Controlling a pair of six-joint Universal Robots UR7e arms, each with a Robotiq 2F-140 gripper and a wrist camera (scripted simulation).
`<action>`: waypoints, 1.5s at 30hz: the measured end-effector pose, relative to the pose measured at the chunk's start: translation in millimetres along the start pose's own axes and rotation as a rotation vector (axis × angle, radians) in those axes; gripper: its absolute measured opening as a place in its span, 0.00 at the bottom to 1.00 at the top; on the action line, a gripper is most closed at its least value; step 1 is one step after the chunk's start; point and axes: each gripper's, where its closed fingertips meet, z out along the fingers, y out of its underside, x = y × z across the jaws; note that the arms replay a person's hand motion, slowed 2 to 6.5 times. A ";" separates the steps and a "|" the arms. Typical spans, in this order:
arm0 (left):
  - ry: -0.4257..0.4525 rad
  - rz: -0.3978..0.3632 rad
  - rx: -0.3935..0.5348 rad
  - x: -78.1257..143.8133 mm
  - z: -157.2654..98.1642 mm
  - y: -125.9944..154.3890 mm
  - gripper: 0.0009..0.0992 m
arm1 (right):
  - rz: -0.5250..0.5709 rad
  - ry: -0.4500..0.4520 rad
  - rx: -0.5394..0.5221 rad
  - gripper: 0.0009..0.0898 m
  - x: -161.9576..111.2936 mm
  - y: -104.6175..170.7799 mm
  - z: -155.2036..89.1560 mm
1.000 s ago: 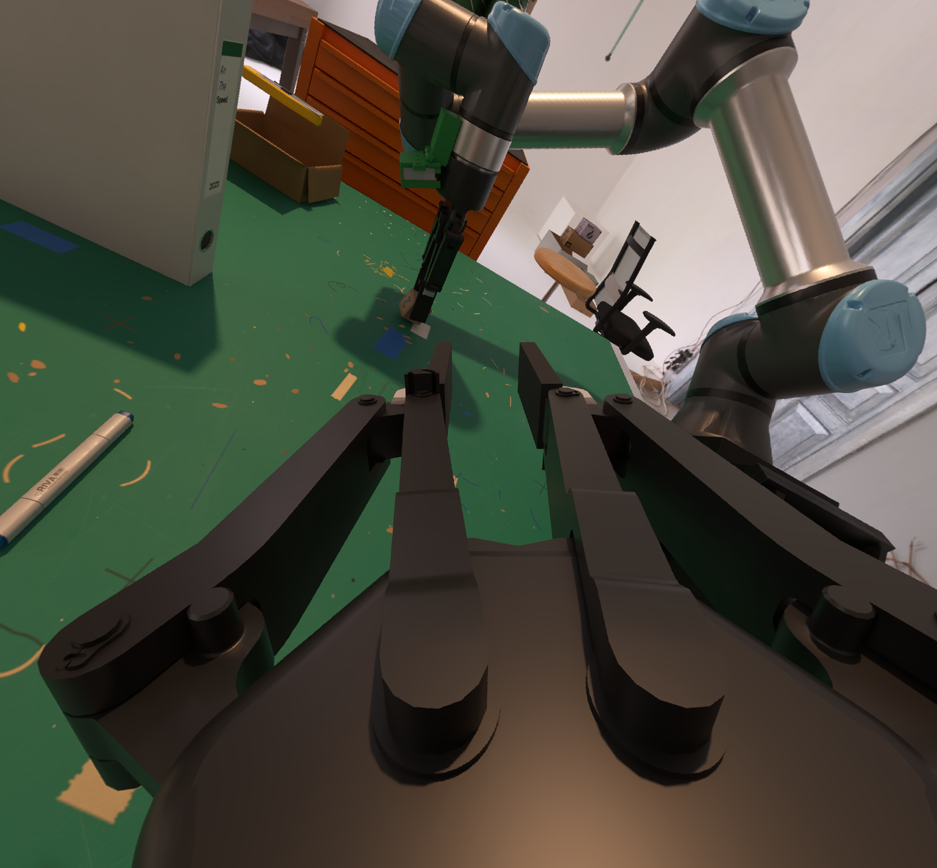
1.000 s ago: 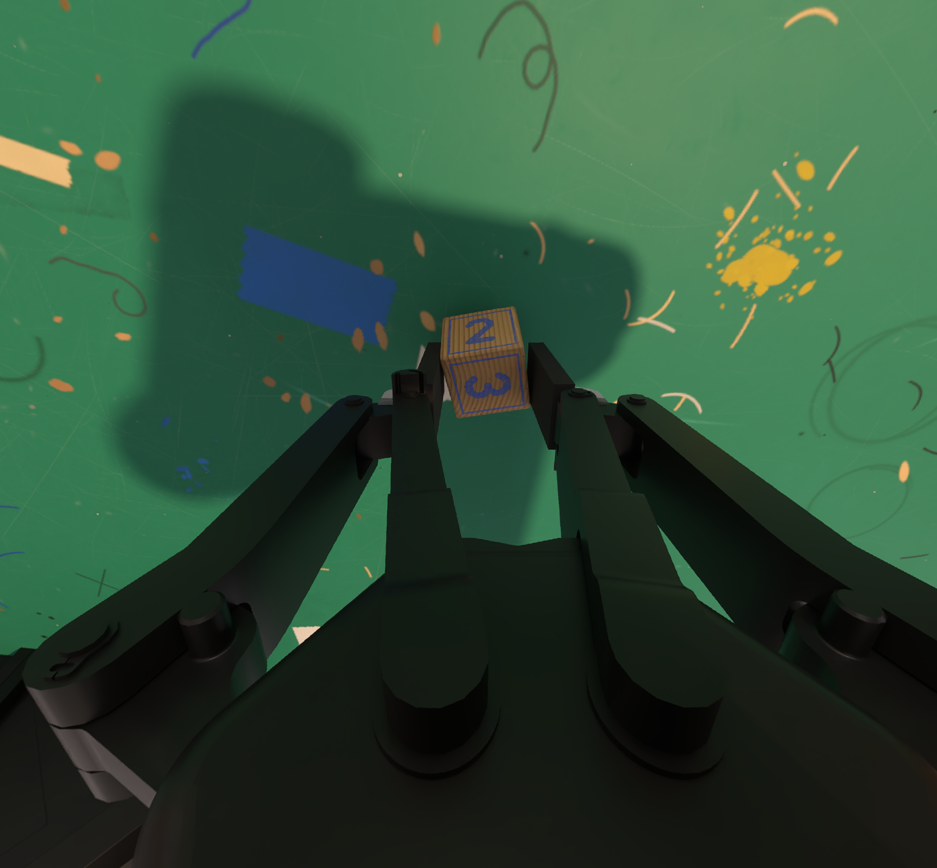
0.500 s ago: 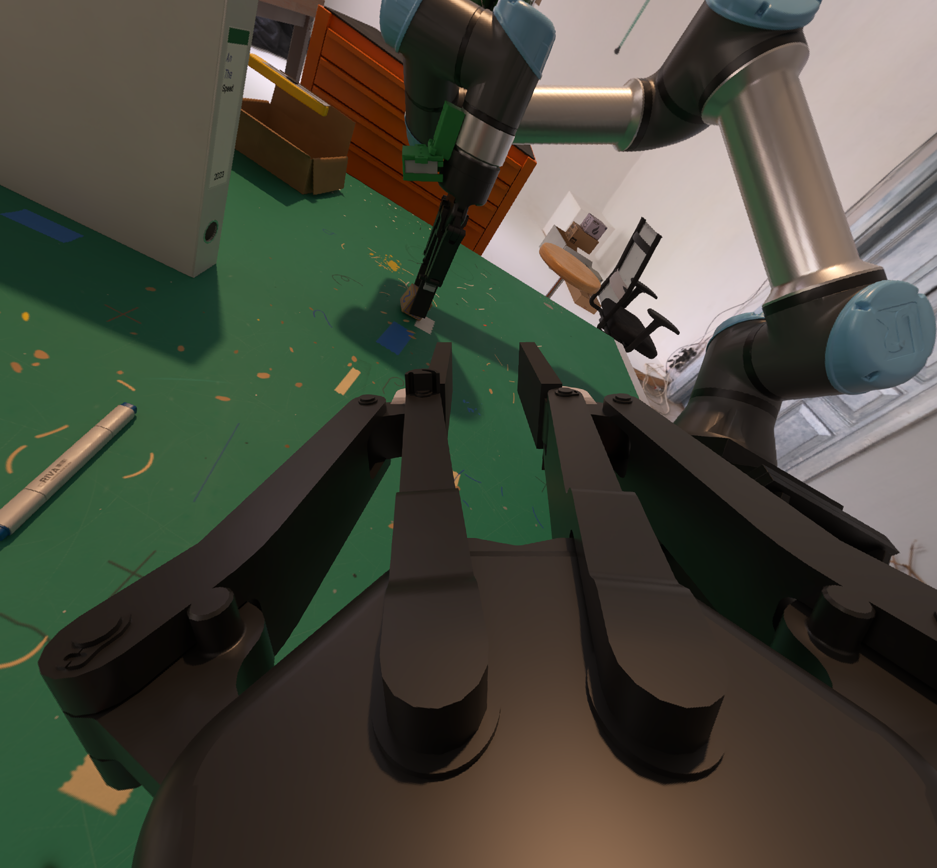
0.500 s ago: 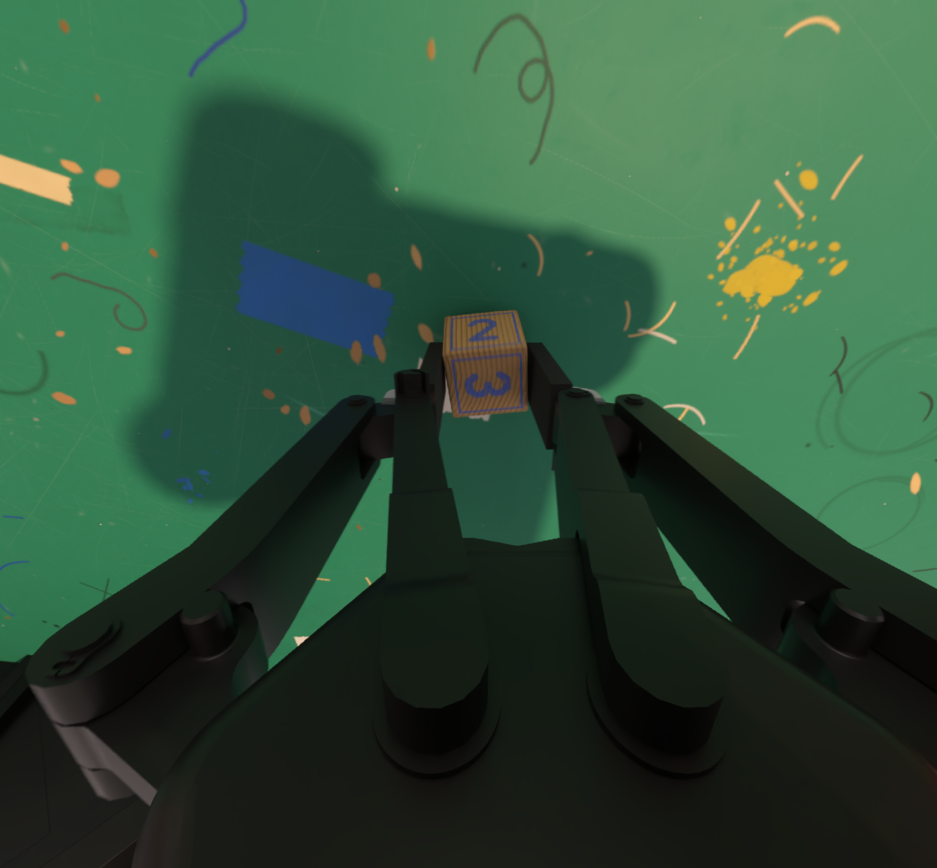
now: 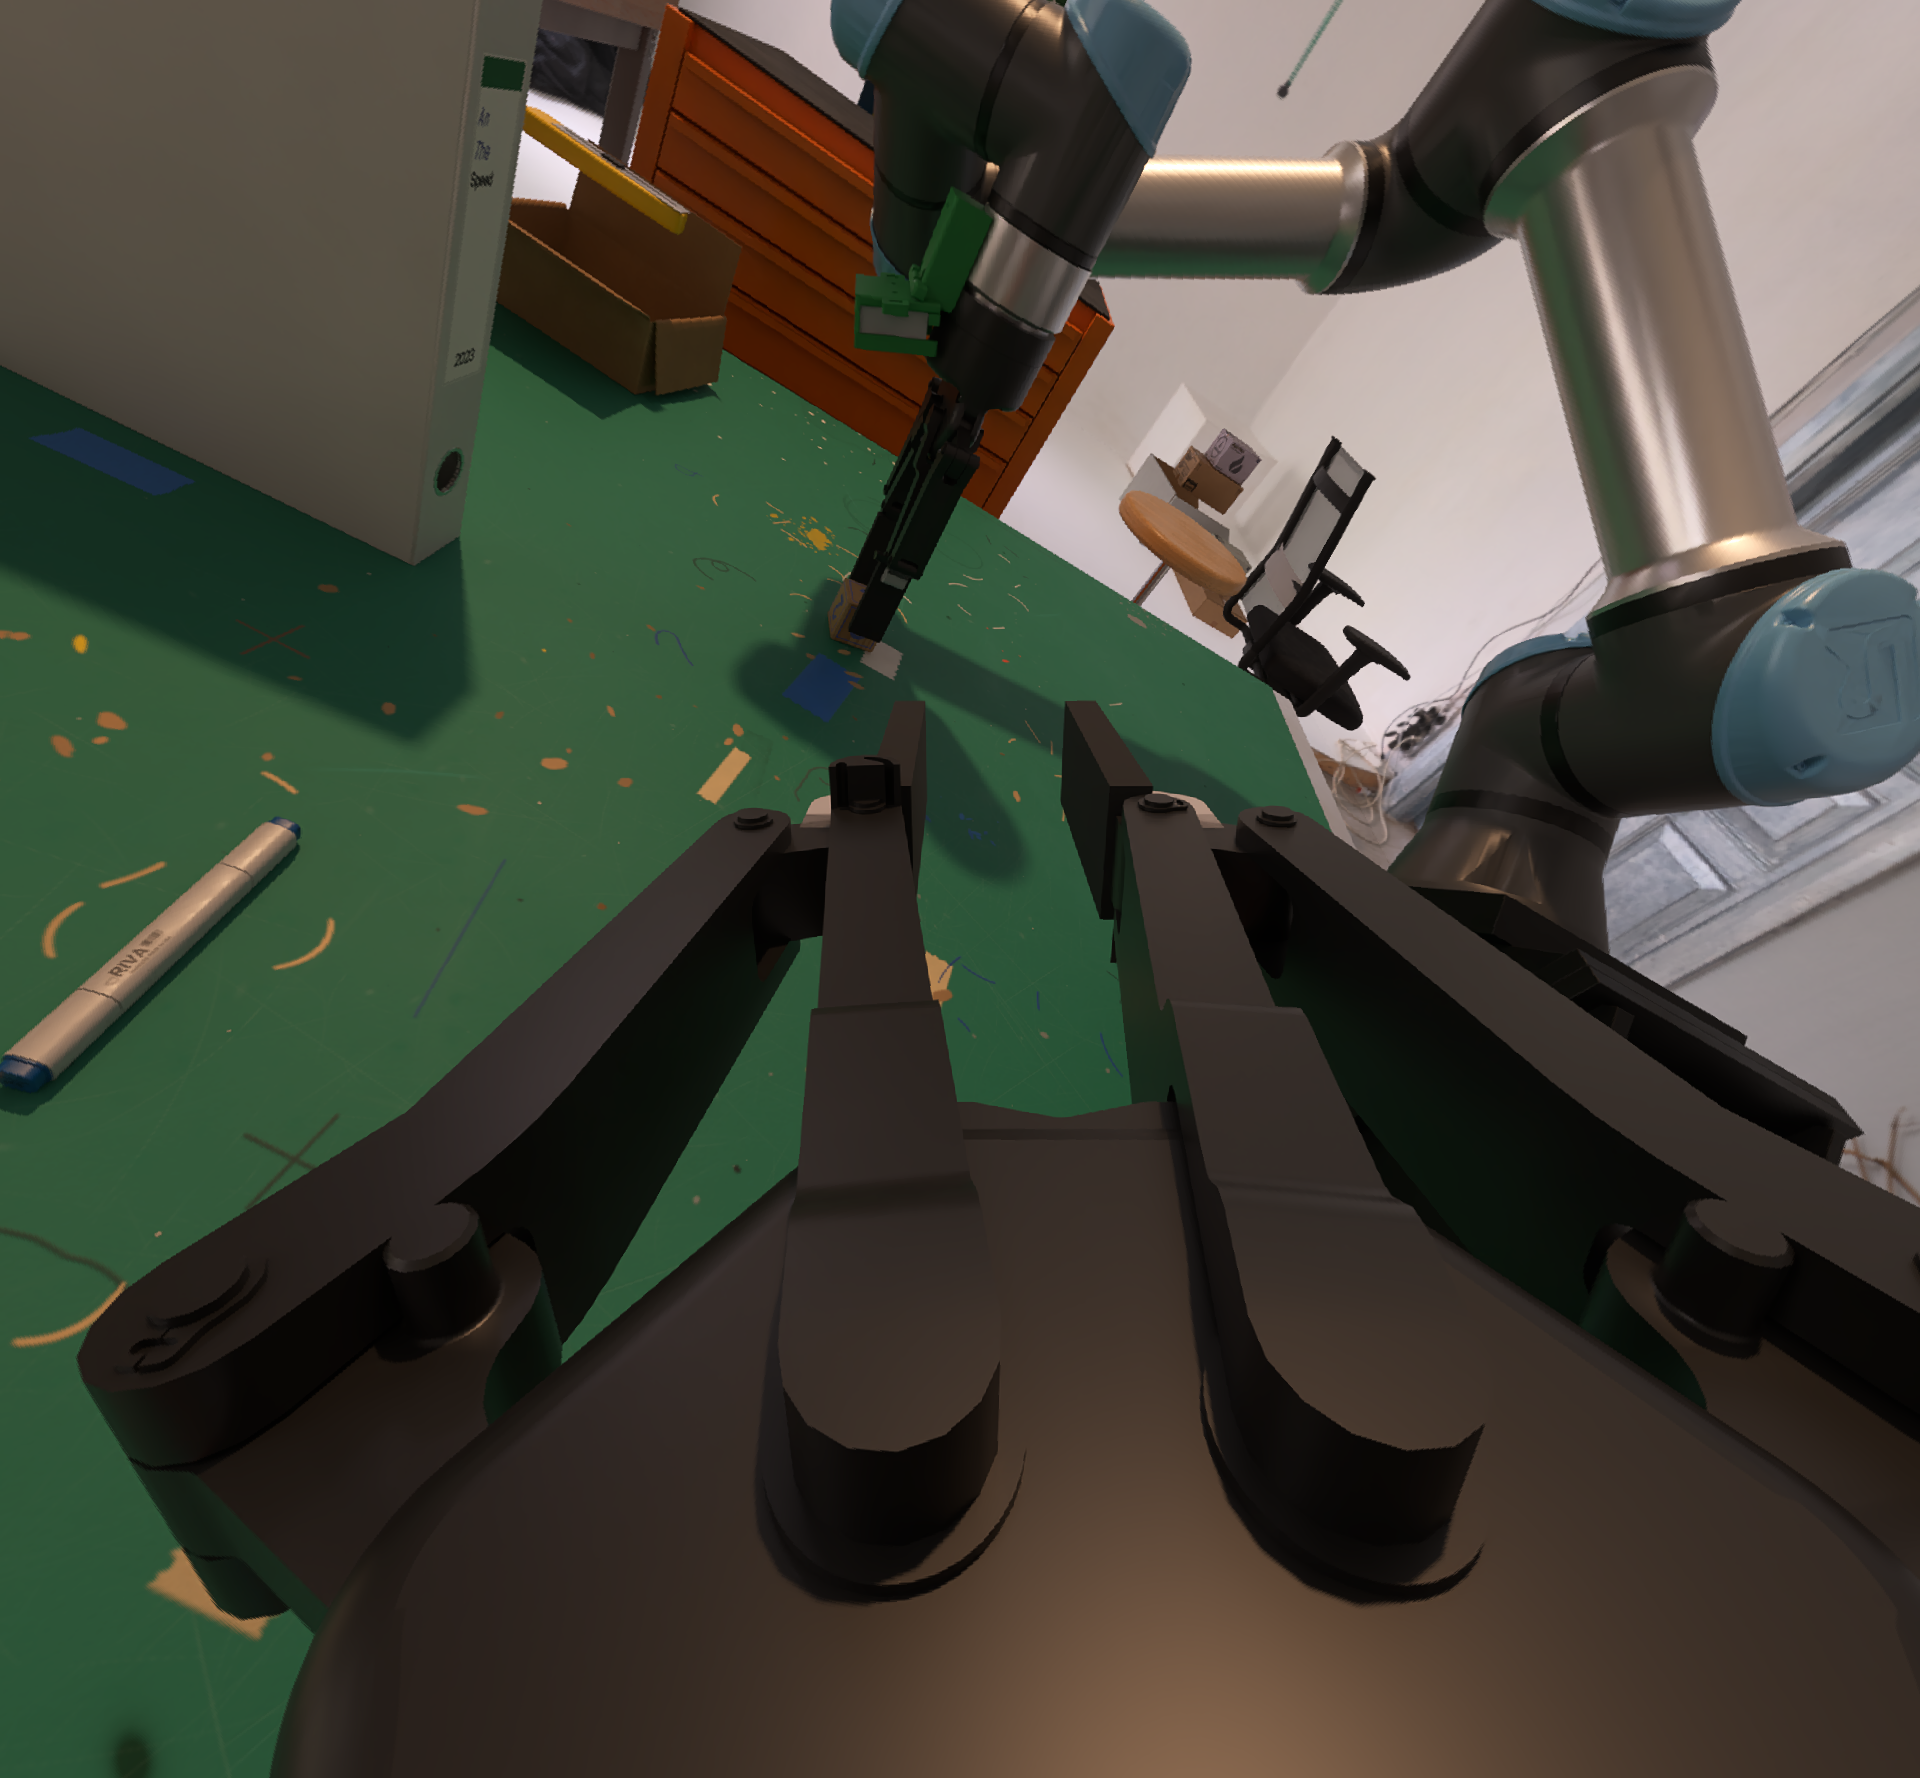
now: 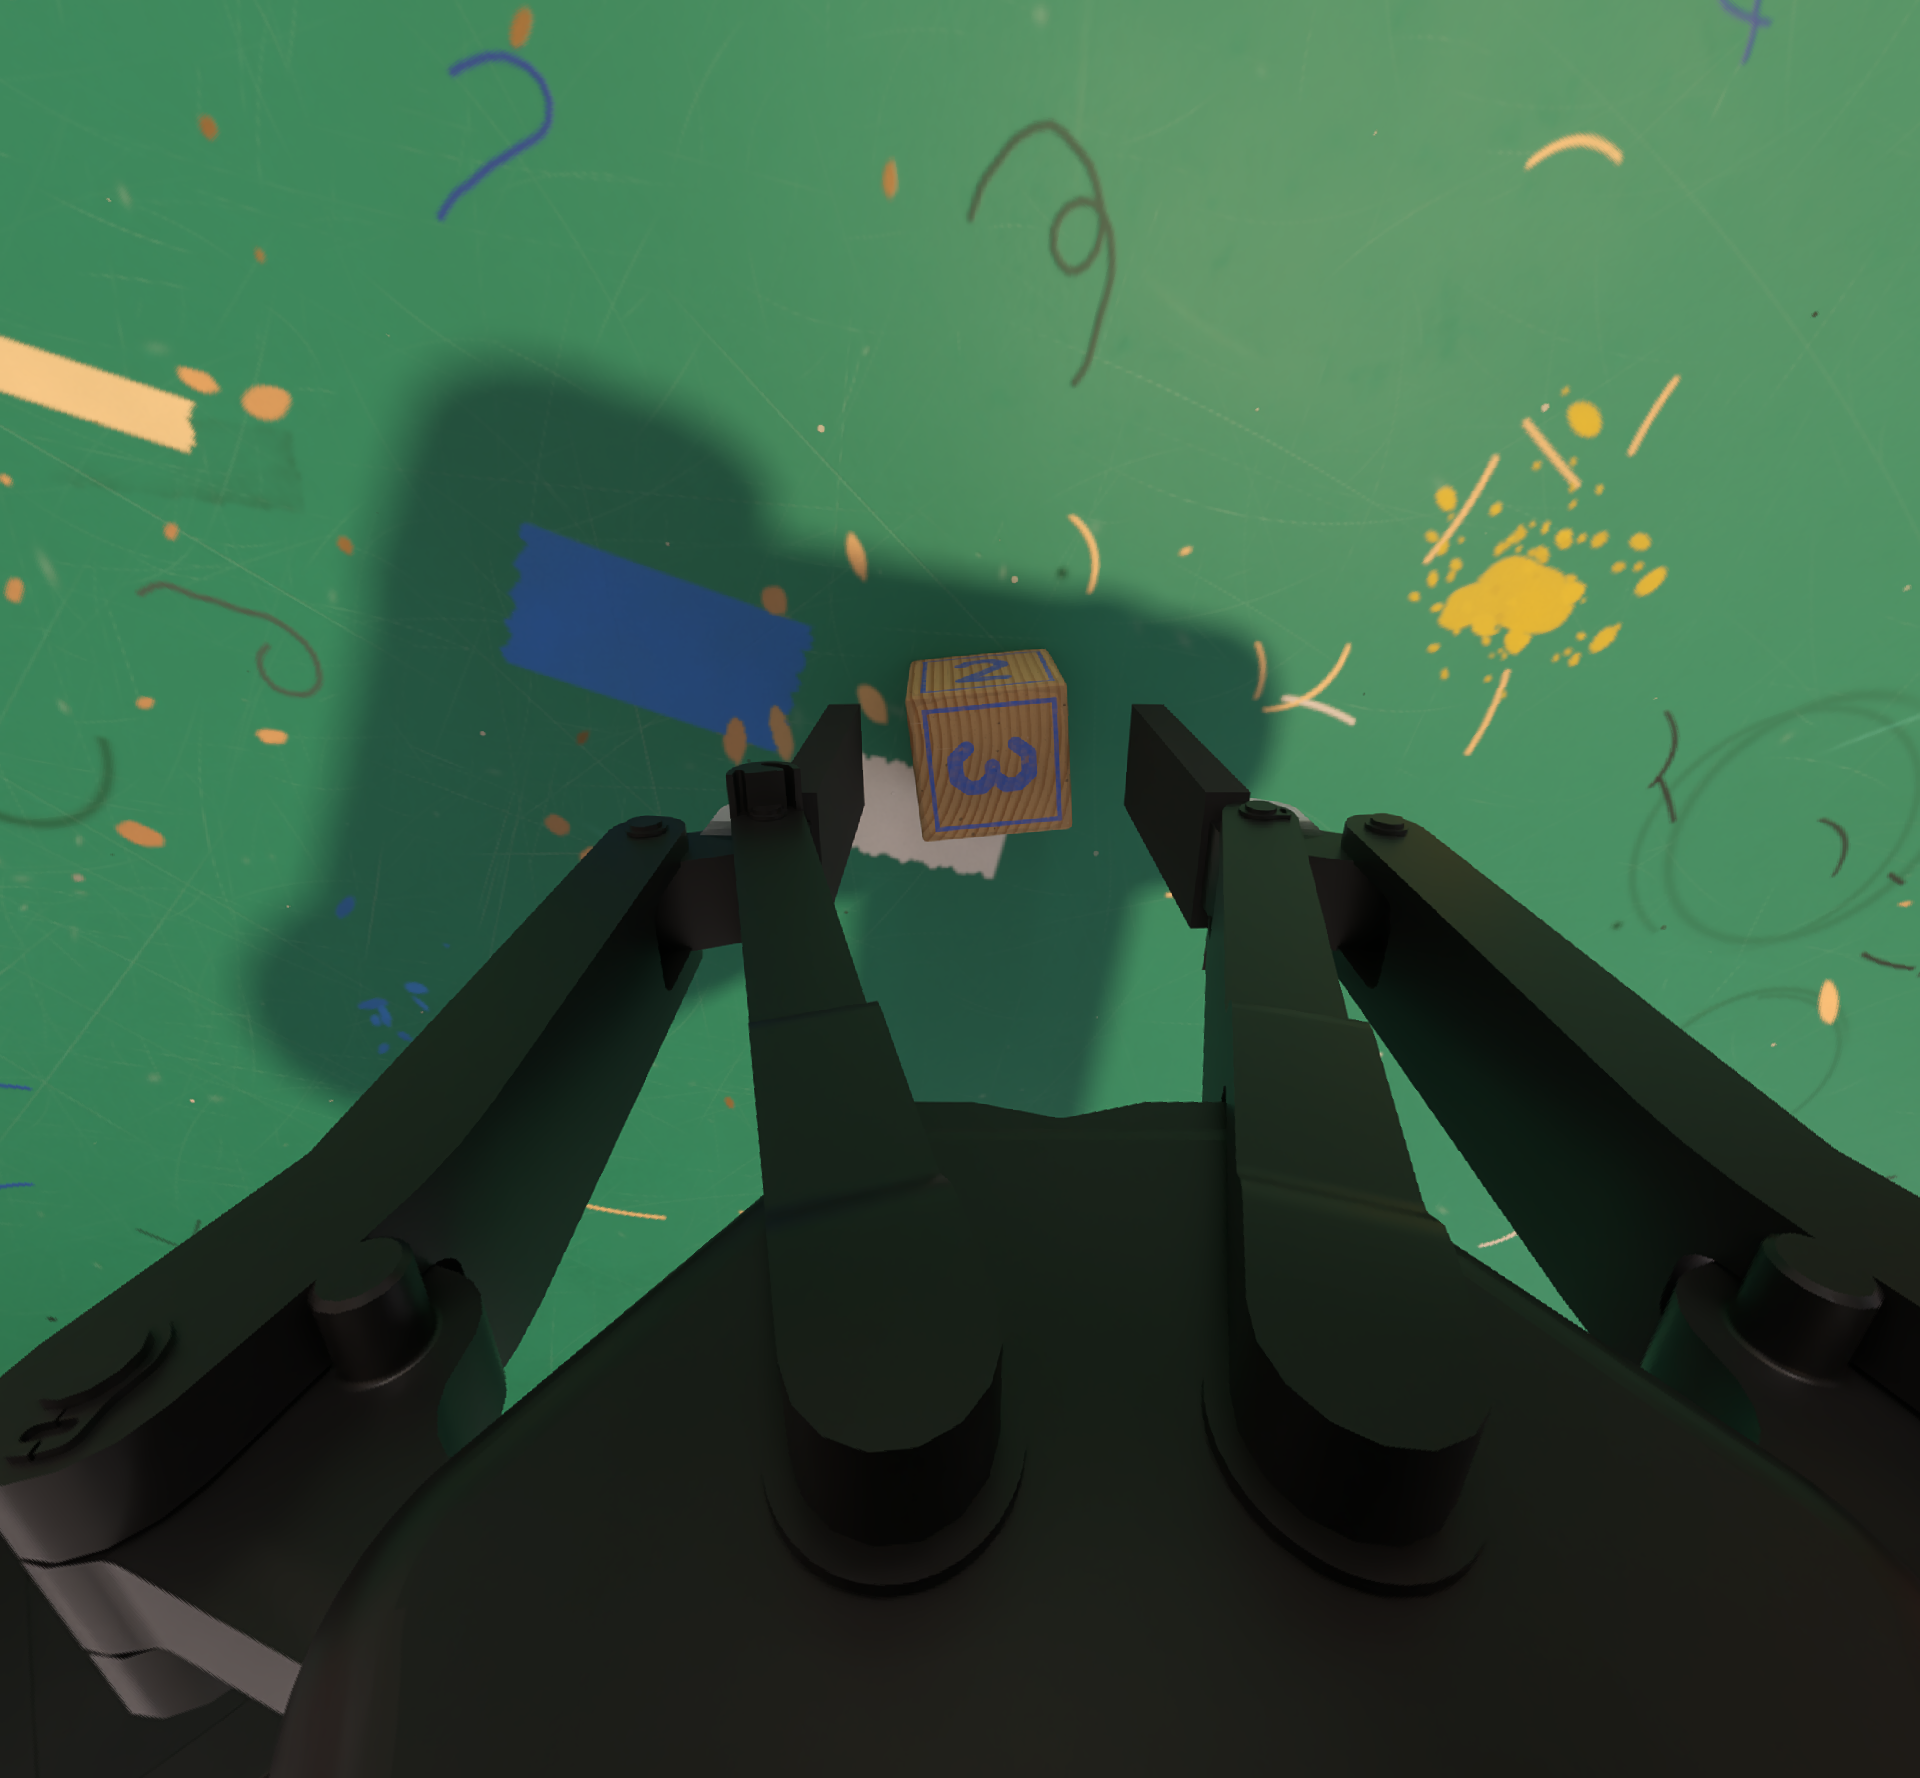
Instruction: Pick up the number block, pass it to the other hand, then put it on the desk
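The number block (image 6: 987, 746) is a small wooden cube with blue digits. It stands on the green desk (image 6: 1247, 170), partly over a white paper scrap (image 6: 914, 840). My right gripper (image 6: 995, 772) is open, straddling the block, with a gap on each side between the fingers (image 6: 1174, 772) and the block. In the left wrist view the right gripper (image 5: 883, 596) points down at the block (image 5: 847, 608) farther off on the desk. My left gripper (image 5: 992, 752) is open and empty, low over the desk, aimed toward the block.
A blue tape patch (image 6: 655, 627) lies left of the block. A tall grey binder (image 5: 260, 170) stands at the far left, with a cardboard box (image 5: 623, 305) and an orange drawer cabinet (image 5: 810, 201) behind it. A marker (image 5: 145, 959) lies at the left. The desk edge (image 5: 1278, 720) runs at the right.
My right gripper has opened and let go of the block, which now rests on the desk between the spread fingers. My left gripper has stayed open and shifted only slightly.
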 end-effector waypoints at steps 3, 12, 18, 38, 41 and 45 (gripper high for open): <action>-0.006 0.003 0.002 0.0 -1.6 -0.3 0.35 | -0.002 0.005 0.021 0.78 0.1 -1.0 -5.1; -0.040 0.014 0.014 -1.5 -10.2 -1.4 0.35 | -0.010 0.029 0.099 0.79 0.5 -3.0 -26.6; -0.099 0.022 0.022 -7.2 -19.5 -1.5 0.35 | -0.018 0.037 0.177 0.79 -2.2 -4.9 -45.5; -0.568 0.048 0.020 -62.9 -80.3 8.1 0.34 | -0.082 0.095 0.512 0.79 -16.1 -17.5 -118.1; -0.640 0.042 0.007 -72.1 -91.6 12.7 0.33 | -0.088 0.105 0.562 0.79 -19.1 -19.6 -128.6; -0.716 0.019 -0.018 -83.1 -104.3 21.1 0.33 | -0.093 0.108 0.618 0.78 -24.2 -21.1 -141.1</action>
